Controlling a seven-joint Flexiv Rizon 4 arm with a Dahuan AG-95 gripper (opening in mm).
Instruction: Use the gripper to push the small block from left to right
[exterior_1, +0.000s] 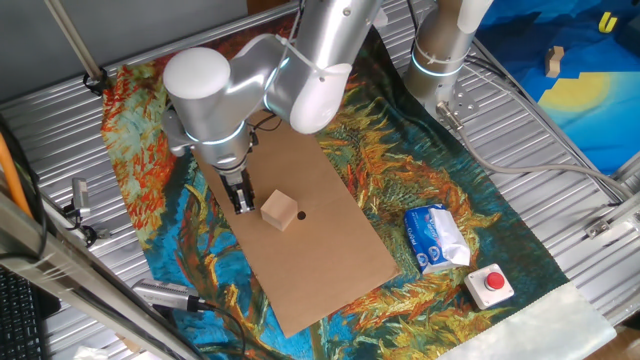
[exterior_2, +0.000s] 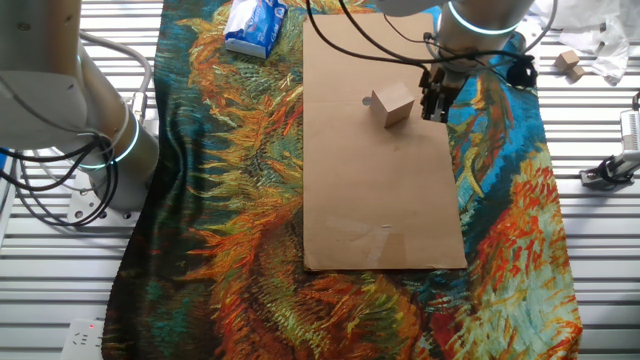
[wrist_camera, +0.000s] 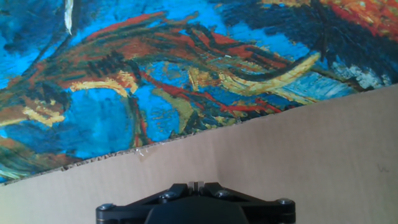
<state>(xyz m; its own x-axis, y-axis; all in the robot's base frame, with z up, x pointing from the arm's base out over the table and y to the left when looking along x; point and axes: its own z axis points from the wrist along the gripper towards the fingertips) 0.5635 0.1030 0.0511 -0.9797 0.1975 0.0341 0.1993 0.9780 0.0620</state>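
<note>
Hand view shows only the brown board (wrist_camera: 298, 162), its edge against the painted cloth (wrist_camera: 155, 74), and the black base of the end effector at the bottom of frame, with the closed fingertips; the small block isn't in it. One fixed view has the end effector (exterior_1: 243, 199) down at the board (exterior_1: 320, 230), fingers looking pressed together, though too small to be sure; the hand view shows them closed. The small block (exterior_1: 280, 211) sits on the board just beside the fingertips, on the side toward the tissue pack (exterior_1: 436, 238) and the red-button box (exterior_1: 490, 285); contact or a hair apart, can't tell. A small dark dot on the board lies just past the block. The other fixed view looks from the opposite side: end effector (exterior_2: 436, 100) near the board's long edge, block (exterior_2: 394, 103) just beside it and further in on the board (exterior_2: 380, 180), tissue pack (exterior_2: 255, 25) at the cloth's (exterior_2: 230, 200) far edge. That view also shows the second arm's base (exterior_2: 70, 130) at the tabletop (exterior_2: 600, 250) edge and a small wooden piece (exterior_2: 570, 62) off the cloth, well apart from the block.
</note>
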